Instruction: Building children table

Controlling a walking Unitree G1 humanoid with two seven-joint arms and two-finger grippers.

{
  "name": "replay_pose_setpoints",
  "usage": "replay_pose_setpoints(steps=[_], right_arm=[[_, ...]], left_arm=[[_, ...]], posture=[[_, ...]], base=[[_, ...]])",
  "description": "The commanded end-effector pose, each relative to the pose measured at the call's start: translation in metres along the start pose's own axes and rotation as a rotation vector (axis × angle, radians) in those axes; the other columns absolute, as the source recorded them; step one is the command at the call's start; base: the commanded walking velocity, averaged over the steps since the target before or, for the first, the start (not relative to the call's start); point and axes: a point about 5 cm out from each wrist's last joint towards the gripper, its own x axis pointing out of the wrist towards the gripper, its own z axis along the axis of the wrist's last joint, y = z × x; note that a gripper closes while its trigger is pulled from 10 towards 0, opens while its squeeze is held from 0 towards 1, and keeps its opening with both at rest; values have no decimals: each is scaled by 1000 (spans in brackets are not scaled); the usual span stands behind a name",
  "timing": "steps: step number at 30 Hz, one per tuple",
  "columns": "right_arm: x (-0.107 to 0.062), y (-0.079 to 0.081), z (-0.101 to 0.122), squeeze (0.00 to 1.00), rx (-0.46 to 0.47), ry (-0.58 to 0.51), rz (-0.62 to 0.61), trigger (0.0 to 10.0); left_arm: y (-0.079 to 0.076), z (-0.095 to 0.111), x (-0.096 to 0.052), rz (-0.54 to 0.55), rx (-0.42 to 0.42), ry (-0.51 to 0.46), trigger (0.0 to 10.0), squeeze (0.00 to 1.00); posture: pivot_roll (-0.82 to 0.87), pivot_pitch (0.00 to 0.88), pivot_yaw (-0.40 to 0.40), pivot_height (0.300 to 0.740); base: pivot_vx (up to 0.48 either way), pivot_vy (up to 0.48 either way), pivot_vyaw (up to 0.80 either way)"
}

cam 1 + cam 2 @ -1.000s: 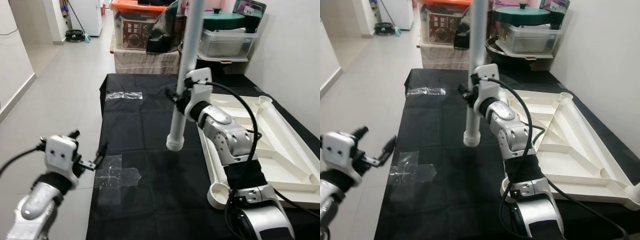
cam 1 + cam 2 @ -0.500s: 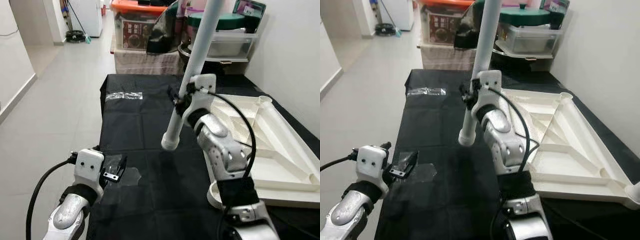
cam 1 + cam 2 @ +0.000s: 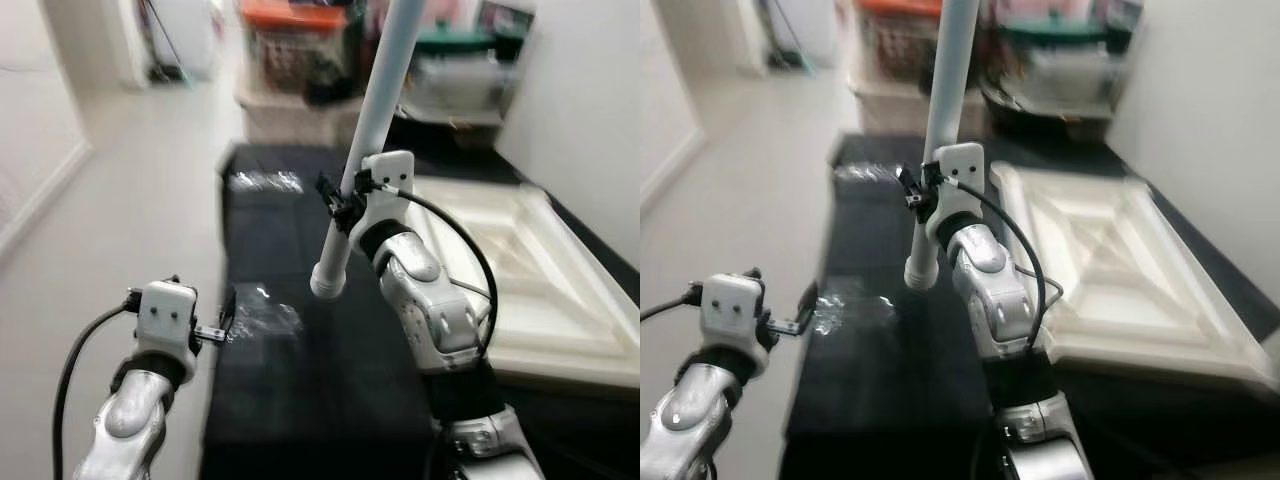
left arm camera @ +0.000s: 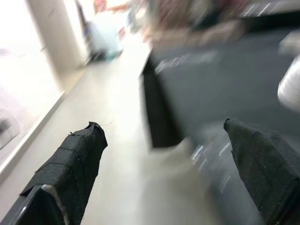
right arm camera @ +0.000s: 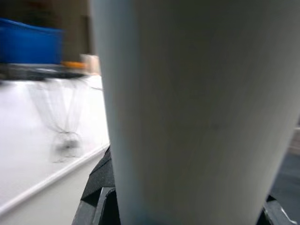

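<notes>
Two pincers are up: the left pincer (image 3: 226,318) hovers with fingers apart at the bench's (image 3: 300,400) left edge, near clear tape (image 3: 265,315). The right pincer (image 3: 338,200) is clamped on the white table leg (image 3: 372,130), held aloft over the bench, tilted. The upturned tabletop (image 3: 520,280) lies along the right edge. Best to square the leg upright before lowering into a corner socket.

My head's swung round so everything's blurry now, my right gripper (image 3: 345,197) has tipped the white table leg (image 3: 372,118) back closer to upright, and my left gripper (image 3: 218,318) has lowered beside the black cloth's (image 3: 300,390) edge.
</notes>
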Motion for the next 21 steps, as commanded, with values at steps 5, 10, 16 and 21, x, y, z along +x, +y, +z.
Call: replay_pose_setpoints(steps=[5, 10, 16, 21], right_arm=[[-4, -14, 0, 0, 4, -5, -64, 10000], [-4, -18, -1, 0, -24, -7, -103, 10000], [-3, -21, -2, 0, -34, -8, -132, 10000], [-3, -21, -2, 0, -33, -10, -132, 10000]], left_arm=[[0, 6, 8, 13, -5, -31, 10000, 0], [3, 6, 9, 26, -1, -35, 10000, 0], [0, 5, 11, 6, 1, -24, 10000, 0], [-1, 6, 12, 6, -9, -28, 10000, 0]], posture=[[58, 0, -65, 740], [58, 0, -67, 740], [57, 0, -66, 740], [56, 0, -65, 740]], base=[[0, -192, 0], [0, 0, 0], [0, -215, 0], [0, -480, 0]])
